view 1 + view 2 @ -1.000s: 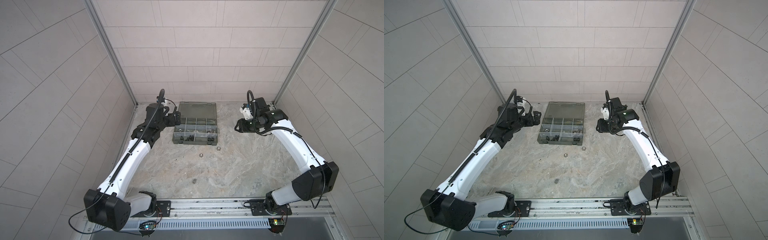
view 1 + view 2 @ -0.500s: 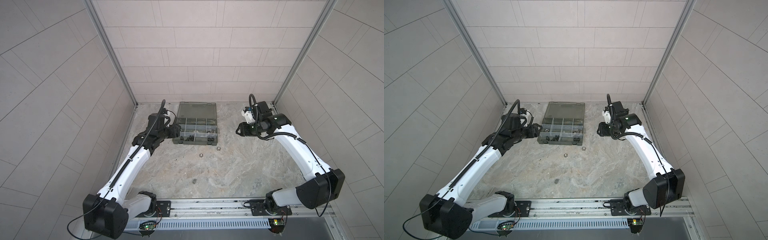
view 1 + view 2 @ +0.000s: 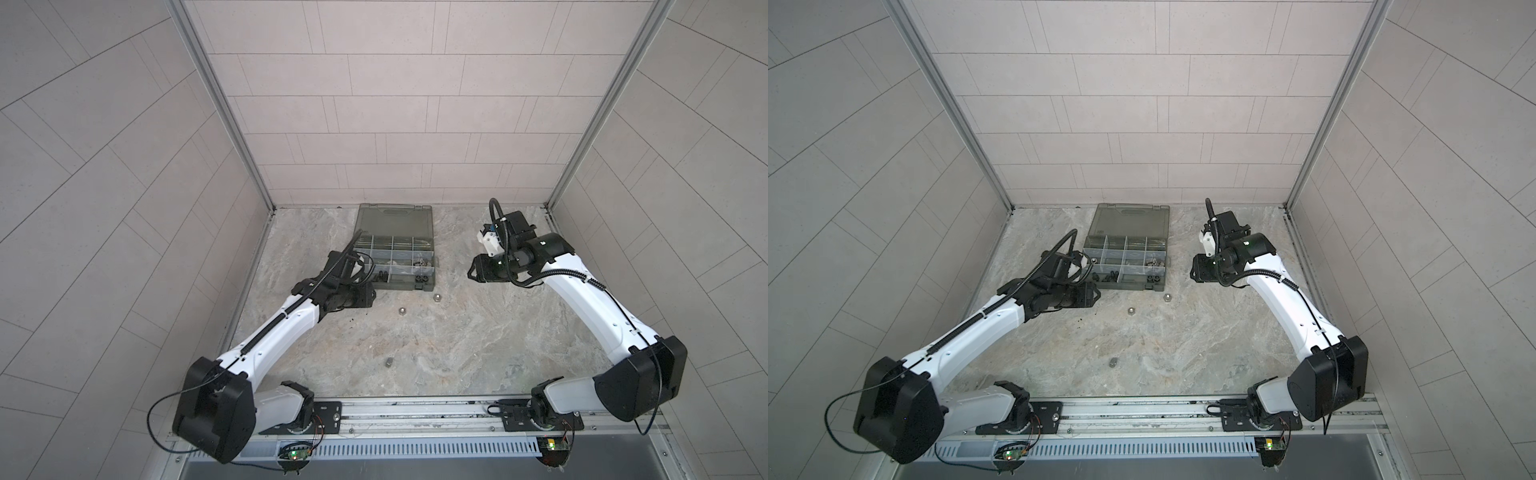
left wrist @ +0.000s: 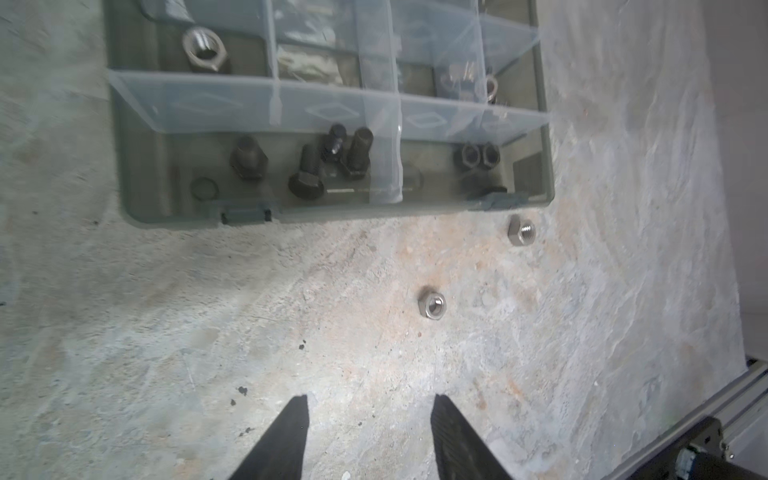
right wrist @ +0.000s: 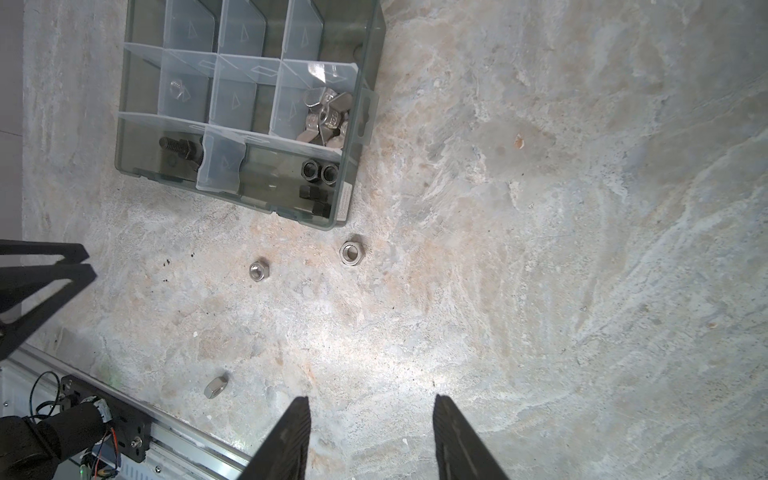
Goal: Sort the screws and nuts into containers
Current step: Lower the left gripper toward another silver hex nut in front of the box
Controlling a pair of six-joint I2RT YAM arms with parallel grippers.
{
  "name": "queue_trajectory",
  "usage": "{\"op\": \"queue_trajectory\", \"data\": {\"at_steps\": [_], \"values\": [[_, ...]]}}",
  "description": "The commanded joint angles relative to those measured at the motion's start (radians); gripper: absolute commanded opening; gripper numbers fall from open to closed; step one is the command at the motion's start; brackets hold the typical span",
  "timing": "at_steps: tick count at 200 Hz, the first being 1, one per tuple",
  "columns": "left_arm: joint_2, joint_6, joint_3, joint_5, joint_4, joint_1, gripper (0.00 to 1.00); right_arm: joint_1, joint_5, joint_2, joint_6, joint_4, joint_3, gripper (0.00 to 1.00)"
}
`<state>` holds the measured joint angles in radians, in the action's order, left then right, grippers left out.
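The containers are cells of a grey-green organizer case (image 3: pixel 400 285) (image 3: pixel 1128 286) lying open at the back. Its front cells hold black screws (image 4: pixel 308 174) (image 5: pixel 179 148) and black hex nuts (image 4: pixel 478 156) (image 5: pixel 318 171); another cell holds silver wing nuts (image 5: pixel 326 119). Three silver nuts lie loose on the table (image 3: pixel 436 296) (image 3: pixel 401 311) (image 3: pixel 389 362). My left gripper (image 3: pixel 371 297) (image 4: pixel 370 407) hovers low in front of the case's left corner, open and empty. To the right of the case, my right gripper (image 3: pixel 471 272) (image 5: pixel 372 405) is open and empty too.
The case's lid (image 3: pixel 395 222) lies flat behind the cells, near the back wall. Side walls stand close on both sides. A metal rail (image 3: pixel 415 409) runs along the table's front edge. Small dark specks (image 4: pixel 242 390) dot the marbled table.
My left arm has swung from beside the case's left side down to its front-left corner, and its jaws have narrowed. The right gripper has shifted slightly lower and leftward.
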<state>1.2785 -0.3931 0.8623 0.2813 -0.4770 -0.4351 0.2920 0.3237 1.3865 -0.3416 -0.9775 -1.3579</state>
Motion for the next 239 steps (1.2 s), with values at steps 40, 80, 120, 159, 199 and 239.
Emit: {"op": "queue_trajectory", "data": {"at_steps": [40, 80, 120, 159, 199, 239], "values": [[0.263, 0.043, 0.156, -0.025, -0.053, -0.128, 0.53, 0.003, -0.042, -0.092, 0.001, -0.028, 0.054, 0.49], [0.377, 0.056, 0.228, -0.020, -0.063, -0.163, 0.52, -0.002, -0.071, -0.151, -0.005, -0.015, 0.102, 0.49], [0.455, 0.079, 0.272, -0.011, -0.085, -0.180, 0.50, -0.014, -0.073, -0.174, -0.011, -0.017, 0.132, 0.50], [0.518, 0.092, 0.314, -0.010, -0.090, -0.190, 0.49, -0.027, -0.077, -0.180, -0.009, -0.021, 0.135, 0.49], [0.565, 0.108, 0.357, -0.008, -0.107, -0.195, 0.49, -0.037, -0.067, -0.178, -0.002, -0.029, 0.137, 0.50], [0.588, 0.114, 0.368, 0.000, -0.121, -0.198, 0.48, -0.037, -0.051, -0.172, -0.001, -0.029, 0.155, 0.51]]}}
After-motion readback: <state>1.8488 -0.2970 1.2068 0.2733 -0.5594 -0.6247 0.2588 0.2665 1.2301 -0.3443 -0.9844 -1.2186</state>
